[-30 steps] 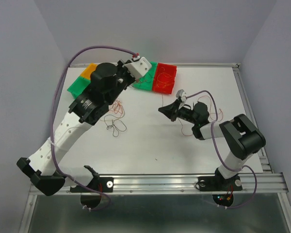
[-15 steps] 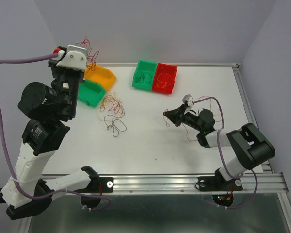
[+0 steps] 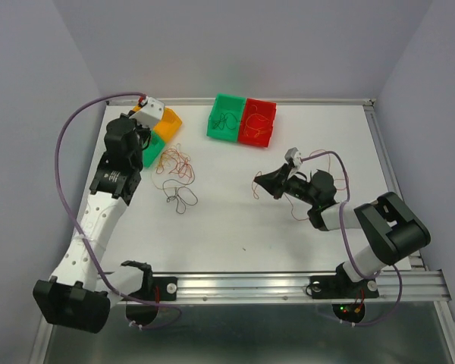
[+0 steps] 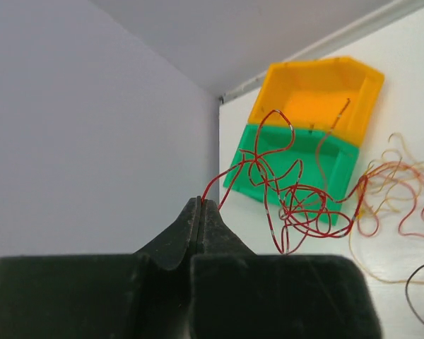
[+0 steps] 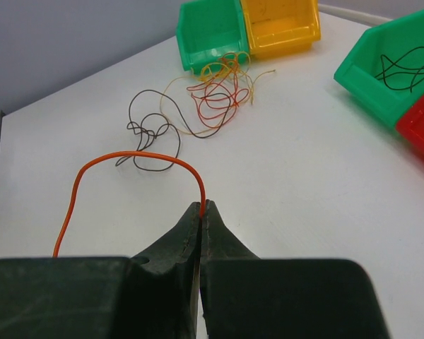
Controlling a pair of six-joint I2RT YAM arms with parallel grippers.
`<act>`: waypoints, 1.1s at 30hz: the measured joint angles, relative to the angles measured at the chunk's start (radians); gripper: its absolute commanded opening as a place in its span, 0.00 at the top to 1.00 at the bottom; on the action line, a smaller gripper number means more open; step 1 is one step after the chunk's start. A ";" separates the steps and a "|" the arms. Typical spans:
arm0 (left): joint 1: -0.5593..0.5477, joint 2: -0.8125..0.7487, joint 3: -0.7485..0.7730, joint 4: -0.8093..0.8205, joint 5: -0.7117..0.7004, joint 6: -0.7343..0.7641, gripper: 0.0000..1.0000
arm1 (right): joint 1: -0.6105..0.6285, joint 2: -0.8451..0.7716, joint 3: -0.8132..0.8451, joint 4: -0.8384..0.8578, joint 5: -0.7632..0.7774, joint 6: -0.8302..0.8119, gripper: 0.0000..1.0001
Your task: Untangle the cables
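**While both grippers pinch one wire each, the red tangle hangs at the far-left corner**

Left gripper (image 4: 201,205) is closed tight on the end of a red cable (image 4: 297,205). From the tip the cable runs forward into a loose knot that hangs ahead of the jaws, over the green bin (image 4: 343,166) and orange bin (image 4: 311,106) at the far-left corner of the table (image 3: 227,220). Whether its far loops are caught in the loose pile (image 3: 178,165) just beside those bins, I cannot tell. Right gripper (image 5: 201,206), well apart and right of the table's middle, is closed on an orange cable (image 5: 138,155) arching leftward from its tip. I judge the left arm nearer the pile.
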 measured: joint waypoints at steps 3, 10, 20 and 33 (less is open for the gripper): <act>0.144 0.043 -0.053 0.002 0.105 -0.011 1.00 | 0.000 0.000 0.000 0.000 -0.007 0.005 1.00; 0.308 0.195 -0.086 0.067 0.304 -0.023 1.00 | 0.000 0.013 0.000 0.001 -0.012 0.011 1.00; 0.431 0.425 -0.004 0.097 0.436 -0.022 1.00 | 0.000 0.019 0.000 0.001 -0.022 0.012 1.00; 0.455 0.523 0.243 -0.009 0.509 -0.023 1.00 | 0.000 0.036 0.000 0.014 -0.037 0.016 1.00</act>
